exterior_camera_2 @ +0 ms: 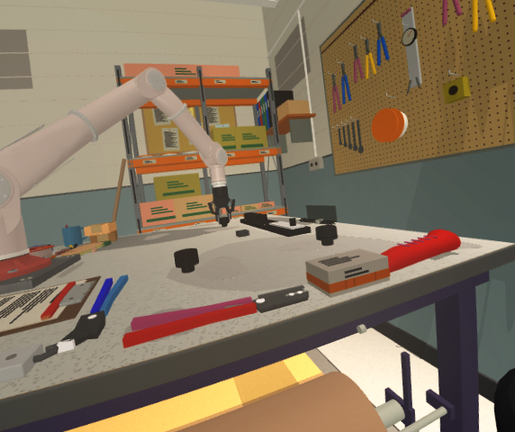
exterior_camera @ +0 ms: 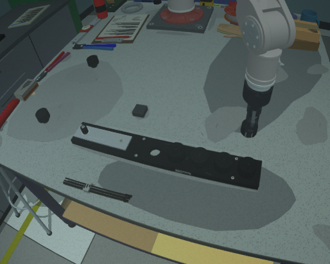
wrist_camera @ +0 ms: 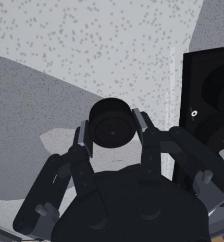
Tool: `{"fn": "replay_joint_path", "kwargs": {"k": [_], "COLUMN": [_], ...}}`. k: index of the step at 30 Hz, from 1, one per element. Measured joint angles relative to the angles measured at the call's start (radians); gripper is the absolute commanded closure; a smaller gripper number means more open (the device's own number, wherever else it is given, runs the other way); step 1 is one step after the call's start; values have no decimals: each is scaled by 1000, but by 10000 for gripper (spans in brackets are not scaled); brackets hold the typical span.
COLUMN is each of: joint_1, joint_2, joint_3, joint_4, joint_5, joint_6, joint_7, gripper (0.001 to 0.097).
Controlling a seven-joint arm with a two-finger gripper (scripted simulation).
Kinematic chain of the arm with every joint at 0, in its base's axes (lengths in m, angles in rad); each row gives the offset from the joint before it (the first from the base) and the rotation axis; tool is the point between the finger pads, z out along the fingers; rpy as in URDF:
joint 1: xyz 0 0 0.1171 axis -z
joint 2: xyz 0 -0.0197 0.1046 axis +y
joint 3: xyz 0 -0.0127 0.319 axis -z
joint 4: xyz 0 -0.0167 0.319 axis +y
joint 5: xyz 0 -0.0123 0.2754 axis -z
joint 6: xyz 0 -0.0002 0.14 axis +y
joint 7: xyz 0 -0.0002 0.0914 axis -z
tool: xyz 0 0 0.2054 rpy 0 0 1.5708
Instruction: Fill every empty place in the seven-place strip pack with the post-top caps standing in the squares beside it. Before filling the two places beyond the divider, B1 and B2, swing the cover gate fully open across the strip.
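My gripper (wrist_camera: pixel 112 130) is closed on a black post-top cap (exterior_camera: pixel 248 128) that stands on the table, just behind the right end of the strip pack (exterior_camera: pixel 169 154). The pack is a long black strip lying across the front of the table. Several caps sit in its right-hand places, and one round place (exterior_camera: pixel 154 152) near the middle is open. A grey cover gate (exterior_camera: pixel 106 137) with a black knob (exterior_camera: pixel 84 128) lies over the pack's left end. Two more black caps (exterior_camera: pixel 92 60) (exterior_camera: pixel 42 115) stand on the table to the left.
The robot base (exterior_camera: pixel 181 13) stands at the back of the table. A small dark block (exterior_camera: pixel 139 110) lies behind the pack. A black rod tool (exterior_camera: pixel 96 189) lies near the front edge. Pliers, a clipboard (exterior_camera: pixel 122 27) and a red-handled tool (exterior_camera: pixel 3 114) lie on the left.
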Motion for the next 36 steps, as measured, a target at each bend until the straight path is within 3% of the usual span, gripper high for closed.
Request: {"fn": "replay_joint_path", "kwargs": {"k": [21, 28, 36], "joint_1": [0, 0, 0], "joint_2": [0, -6, -47], "joint_3": [0, 0, -1], "joint_4": [0, -1, -20], "joint_5": [0, -1, -5], "joint_6": [0, 11, 66], "joint_7": [0, 1, 4], "gripper": [901, 901, 901]}}
